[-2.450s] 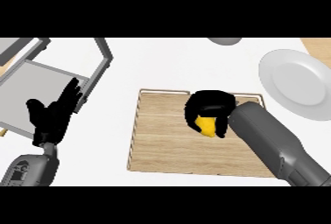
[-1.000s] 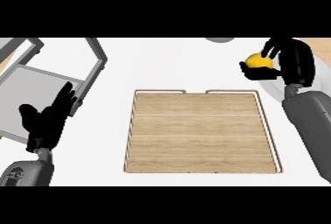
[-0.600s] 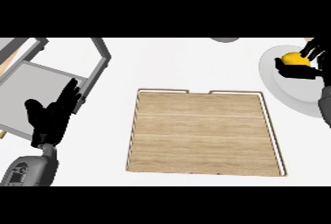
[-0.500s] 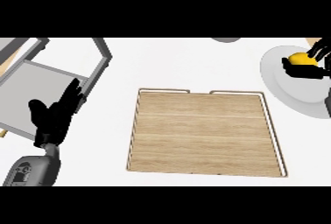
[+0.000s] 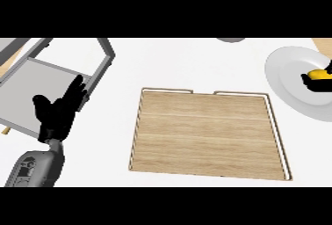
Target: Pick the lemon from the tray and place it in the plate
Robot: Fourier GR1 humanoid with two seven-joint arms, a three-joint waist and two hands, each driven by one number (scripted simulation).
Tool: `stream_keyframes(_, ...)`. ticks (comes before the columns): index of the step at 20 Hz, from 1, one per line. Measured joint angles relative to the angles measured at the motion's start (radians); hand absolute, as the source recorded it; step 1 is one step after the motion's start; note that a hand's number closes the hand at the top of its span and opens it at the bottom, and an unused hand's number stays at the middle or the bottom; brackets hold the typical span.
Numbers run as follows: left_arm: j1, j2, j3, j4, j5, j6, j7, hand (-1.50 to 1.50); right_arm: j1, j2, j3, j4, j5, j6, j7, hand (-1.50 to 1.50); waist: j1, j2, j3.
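Now the tray (image 5: 207, 136) lies bare in the middle, and the plate (image 5: 292, 74) sits at the right edge, cut off by it. Over the plate, the right hand (image 5: 315, 83) curls round the lemon (image 5: 318, 74). Released too high or off-centre, the round fruit could roll over the shallow rim; withdrawing fingers might drag it. The left hand (image 5: 58, 114) rests spread, fingers up, at left.

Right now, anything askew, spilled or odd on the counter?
Nothing stands out. The wooden tray lies flat and bare, the yellow lemon is over the white round plate in the right hand, and the left hand rests open at the view's left.
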State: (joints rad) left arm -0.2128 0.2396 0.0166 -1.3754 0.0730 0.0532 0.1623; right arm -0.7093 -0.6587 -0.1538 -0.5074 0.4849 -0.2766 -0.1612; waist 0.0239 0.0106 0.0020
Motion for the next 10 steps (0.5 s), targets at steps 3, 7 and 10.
stream_keyframes(3, 0.000, -0.003, -0.002, 0.000, -0.002, -0.004, 0.001, 0.00, -0.028, -0.022, -0.019, 0.090, -0.016, 0.083, -0.045, -1.50, 0.006, 0.002, 0.001)
stream_keyframes(7, 0.004, 0.006, 0.005, -0.015, 0.001, -0.016, 0.012, 0.00, -0.036, -0.031, -0.047, 0.171, -0.031, 0.105, -0.183, -1.50, 0.010, 0.002, 0.001)
stream_keyframes(10, 0.001, 0.002, 0.007, -0.013, -0.002, -0.014, 0.009, 0.00, -0.049, -0.039, -0.084, 0.180, -0.058, 0.086, -0.284, -1.50, 0.009, 0.003, 0.002)
